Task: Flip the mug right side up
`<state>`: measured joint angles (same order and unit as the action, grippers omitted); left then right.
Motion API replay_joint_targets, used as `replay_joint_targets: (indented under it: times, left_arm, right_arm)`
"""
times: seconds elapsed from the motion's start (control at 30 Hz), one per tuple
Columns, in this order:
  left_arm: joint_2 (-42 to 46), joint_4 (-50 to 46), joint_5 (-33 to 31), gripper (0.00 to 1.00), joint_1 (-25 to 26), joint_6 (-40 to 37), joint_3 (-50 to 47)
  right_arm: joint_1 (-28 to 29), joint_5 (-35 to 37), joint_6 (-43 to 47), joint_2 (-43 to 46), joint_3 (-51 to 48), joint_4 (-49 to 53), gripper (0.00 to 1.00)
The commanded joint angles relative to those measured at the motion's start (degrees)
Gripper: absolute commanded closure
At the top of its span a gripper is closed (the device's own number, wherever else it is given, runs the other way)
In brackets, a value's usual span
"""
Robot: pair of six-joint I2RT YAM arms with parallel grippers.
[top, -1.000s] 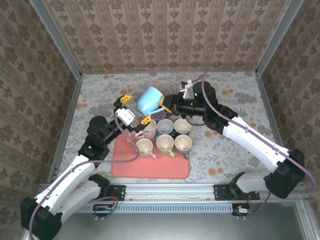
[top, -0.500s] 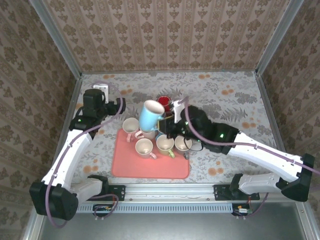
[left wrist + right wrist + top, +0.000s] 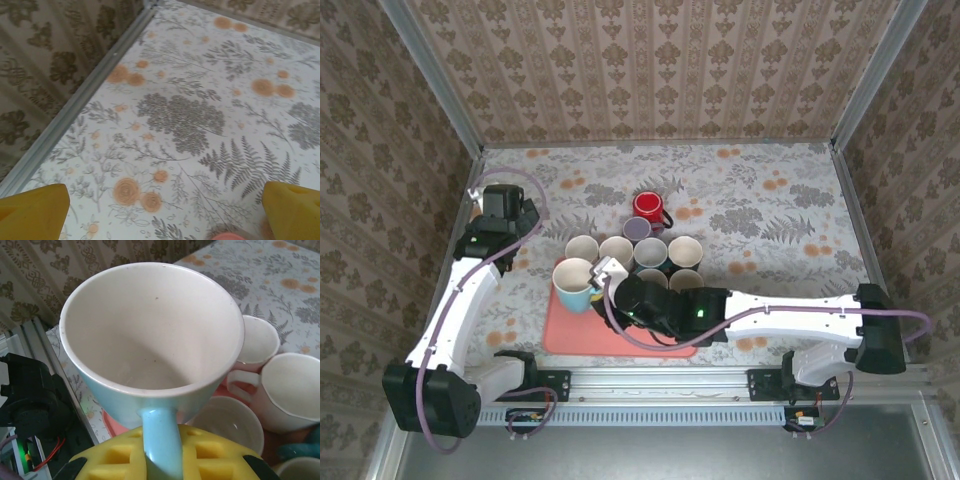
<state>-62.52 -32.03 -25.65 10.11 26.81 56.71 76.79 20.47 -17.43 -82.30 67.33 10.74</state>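
Blue mug (image 3: 150, 335) held mouth-up by the right gripper (image 3: 160, 462) at the 9 o'clock edge of the red tray (image 3: 620, 342).
The right gripper's yellow pads are clamped tight on the mug's handle; the mug's base hangs clear above the tray. Cream cups (image 3: 617, 250) crowd the tray from 12 to 3 o'clock of the mug, and 1 red mug (image 3: 647, 206) stands on the table at 12 o'clock of them. The left gripper (image 3: 165, 212), at 10 o'clock of the tray, has its jaws spread wide with nothing between them, above the flowered table (image 3: 190, 115).
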Motion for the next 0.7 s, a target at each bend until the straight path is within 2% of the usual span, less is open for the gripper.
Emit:
replay_joint_targets:
  times: [0.0,0.37,0.5,0.67]
  left_arm:
    - [1.1,-2.4,-5.1,0.0,-0.5,3.6,1.2]
    - [2.7,-3.0,-9.0,0.0,-0.8,4.5,0.7]
    - [3.1,-3.4,-10.5,0.0,-1.0,5.1,0.8]
    - [3.4,-3.1,-10.0,0.0,-1.0,5.4,0.6]
  right_arm:
    - [0.7,3.6,2.1,-1.0,0.0,-9.6,0.93]
    - [2.2,3.0,2.9,-9.7,2.9,-11.7,0.93]
    - [2.8,5.6,3.0,-13.0,1.9,-15.5,0.92]
    - [4.5,12.2,2.5,-18.6,3.4,-18.7,0.92]
